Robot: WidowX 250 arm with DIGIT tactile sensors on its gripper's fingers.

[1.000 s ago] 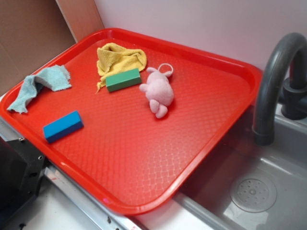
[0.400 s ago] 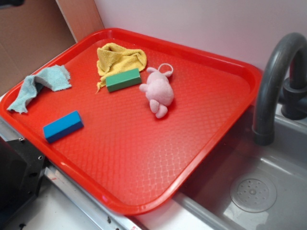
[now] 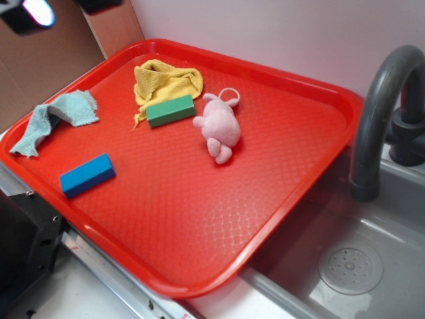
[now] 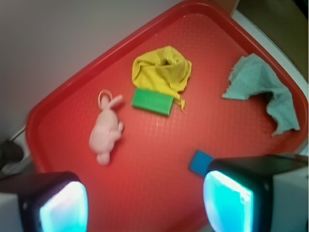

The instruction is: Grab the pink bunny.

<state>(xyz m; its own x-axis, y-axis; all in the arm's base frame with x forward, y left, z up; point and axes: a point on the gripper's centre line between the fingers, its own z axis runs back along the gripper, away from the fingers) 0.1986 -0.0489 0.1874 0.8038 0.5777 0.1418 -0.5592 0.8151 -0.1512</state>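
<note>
I'm seeing the pink bunny [image 3: 219, 131] lying flat near the middle of the red tray [image 3: 199, 279], loop toward the far wall, just right of the green block [image 3: 170, 110]; can't tell if the two are touching. Yellow cloth [image 3: 165, 81] is sitting behind the green block, its near edge touching it. Teal cloth [image 3: 56, 116] is bunched at the tray's left rim, blue block [image 3: 87, 175] lying near the near-left edge.

Exterior view is giving me the grey sink [image 3: 362, 262] and dark faucet [image 3: 382, 100] right of the tray; wrist view only shows a bit of them at its left edge. It's catching the tool [image 3: 30, 13] only as a blurred bit at the top left corner.

Wrist view is looking down from well above the tray: bunny [image 4: 107, 134], green block [image 4: 152, 101], yellow cloth [image 4: 161, 70], teal cloth [image 4: 263, 89] all visible, blue block [image 4: 200, 162] partly hidden by one finger. Tool [image 4: 145, 203] is spread wide, both fingers [image 4: 63, 205] at the bottom, holding nothing, well apart from the bunny.
</note>
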